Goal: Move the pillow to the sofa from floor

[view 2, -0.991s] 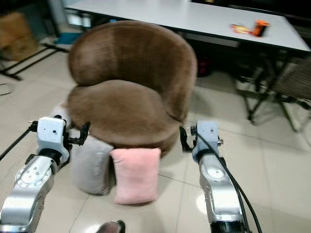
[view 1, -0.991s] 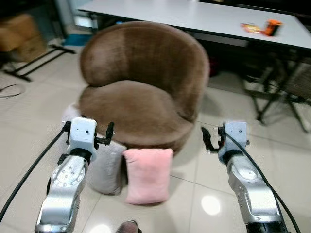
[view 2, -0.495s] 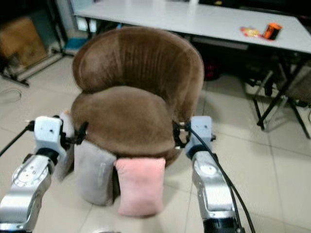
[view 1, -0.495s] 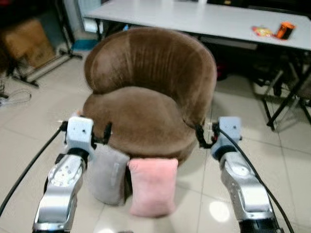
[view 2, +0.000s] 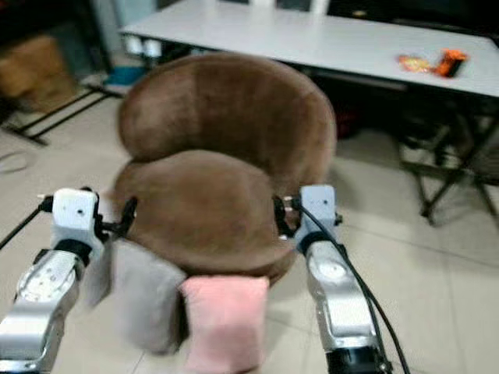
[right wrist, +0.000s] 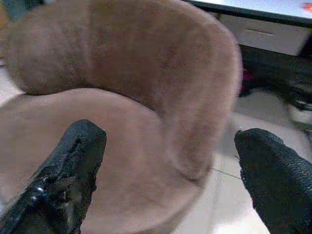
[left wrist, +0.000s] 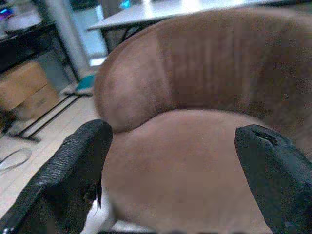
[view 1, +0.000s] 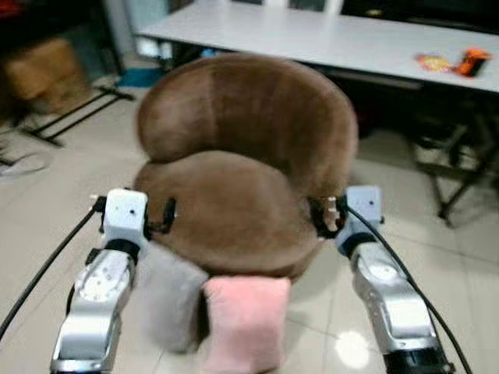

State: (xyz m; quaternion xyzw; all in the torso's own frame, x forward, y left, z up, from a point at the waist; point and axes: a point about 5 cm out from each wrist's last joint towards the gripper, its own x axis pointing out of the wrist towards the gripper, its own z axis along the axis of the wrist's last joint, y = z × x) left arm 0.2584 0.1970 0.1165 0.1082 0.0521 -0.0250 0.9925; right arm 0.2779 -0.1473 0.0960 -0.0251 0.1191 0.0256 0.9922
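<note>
Indoor light is even and moderately bright from overhead, and a ceiling lamp mirrors as a white glare patch on the glossy tile floor (view 1: 351, 348) just right of the pink pillow (view 1: 245, 323). Both eye views are softly motion-blurred throughout. Under the white table (view 1: 327, 39) behind the brown sofa (view 1: 242, 179) it is dark. The wrist views are hazy, their near black fingers (left wrist: 73, 168) fairly sharp
</note>
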